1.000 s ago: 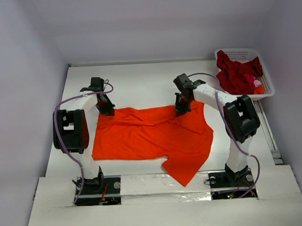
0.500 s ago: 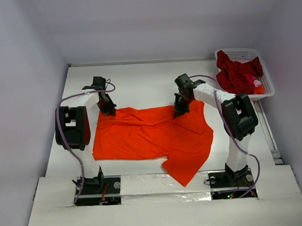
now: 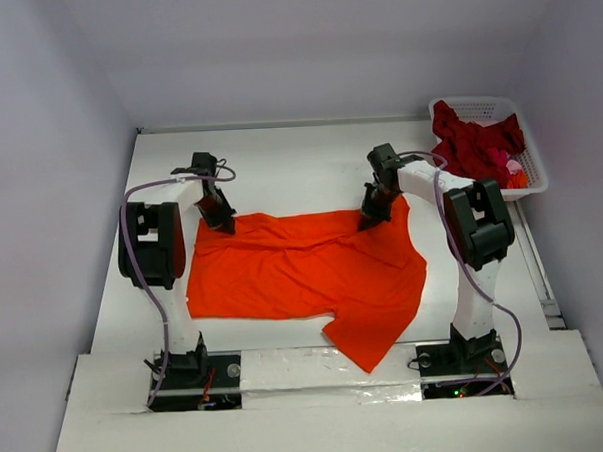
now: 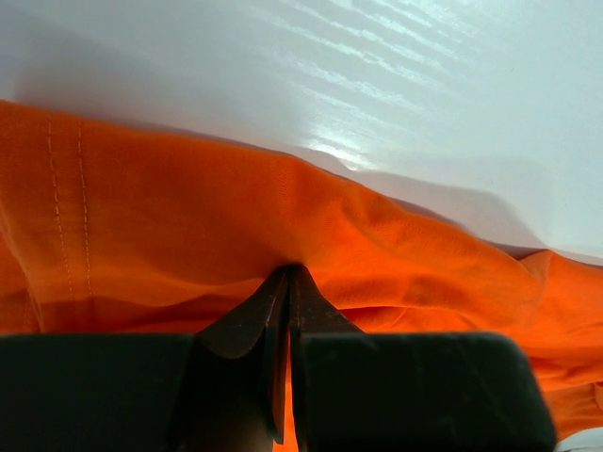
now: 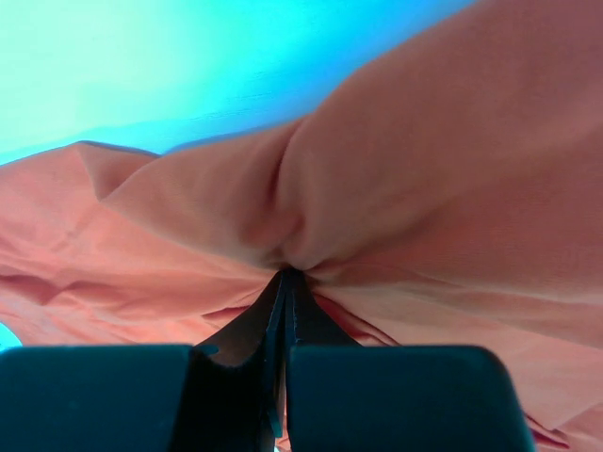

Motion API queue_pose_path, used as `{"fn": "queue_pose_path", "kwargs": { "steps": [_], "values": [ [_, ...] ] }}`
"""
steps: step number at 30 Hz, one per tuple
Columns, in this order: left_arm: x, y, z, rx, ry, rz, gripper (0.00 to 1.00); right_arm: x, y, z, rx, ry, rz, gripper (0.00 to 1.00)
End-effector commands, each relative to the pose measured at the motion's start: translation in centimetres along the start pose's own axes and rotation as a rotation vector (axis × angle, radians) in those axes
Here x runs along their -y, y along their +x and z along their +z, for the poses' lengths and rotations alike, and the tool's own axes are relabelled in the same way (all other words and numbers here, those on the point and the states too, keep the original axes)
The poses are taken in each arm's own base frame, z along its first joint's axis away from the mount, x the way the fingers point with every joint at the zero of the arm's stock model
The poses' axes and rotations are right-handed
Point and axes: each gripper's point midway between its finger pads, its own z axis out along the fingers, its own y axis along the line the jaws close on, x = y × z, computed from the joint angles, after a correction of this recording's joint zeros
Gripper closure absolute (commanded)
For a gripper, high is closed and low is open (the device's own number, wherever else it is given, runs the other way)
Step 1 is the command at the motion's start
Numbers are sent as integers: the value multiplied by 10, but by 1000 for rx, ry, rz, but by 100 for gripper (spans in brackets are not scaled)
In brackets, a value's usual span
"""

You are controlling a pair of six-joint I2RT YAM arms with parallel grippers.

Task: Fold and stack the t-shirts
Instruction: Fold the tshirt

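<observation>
Far right: basket (image 3: 473, 102) with red t-shirts (image 3: 471, 150)

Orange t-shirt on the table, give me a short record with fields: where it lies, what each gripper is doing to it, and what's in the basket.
shirt: orange t-shirt, spread mostly flat on the table, wrinkled, one flap toward the near edge
left gripper: shut on the shirt's far left edge
right gripper: shut on the shirt's far right edge
basket: white basket, far right corner, holding dark red shirts
fold: made once, lengthwise
</observation>
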Motion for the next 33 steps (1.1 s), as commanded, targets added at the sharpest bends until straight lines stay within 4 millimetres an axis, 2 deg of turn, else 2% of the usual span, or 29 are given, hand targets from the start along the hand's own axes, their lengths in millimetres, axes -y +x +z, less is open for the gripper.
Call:
{"fn": "queue_pose_path", "kwargs": {
  "steps": [1, 6, 11, 13, 20, 26, 29, 33],
  "values": [
    [3, -5, 2, 3, -17, 28, 100, -3, -6, -5, 20, 7, -18, 100],
    [0, -4, 7, -6, -37, 28, 100, 12, -3, 1, 15, 73, 5, 100],
    [3, -3, 12, -13, -36, 35, 100, 16, -17, -5, 47, 112, -18, 100],
    [5, -5, 12, -12, -33, 36, 100, 10, -25, -9, 59, 111, -23, 100],
    [9, -12, 12, -11, -31, 37, 100, 1, -41, -5, 50, 97, -23, 100],
    [15, -21, 11, -6, -30, 42, 100, -1, -53, 0, 50, 102, -26, 100],
    [15, -22, 14, -12, -35, 42, 100, 5, -62, 2, 45, 110, -18, 100],
    [16, -25, 17, -13, -36, 40, 100, -1, -74, 1, 52, 85, -21, 100]
  ]
}}
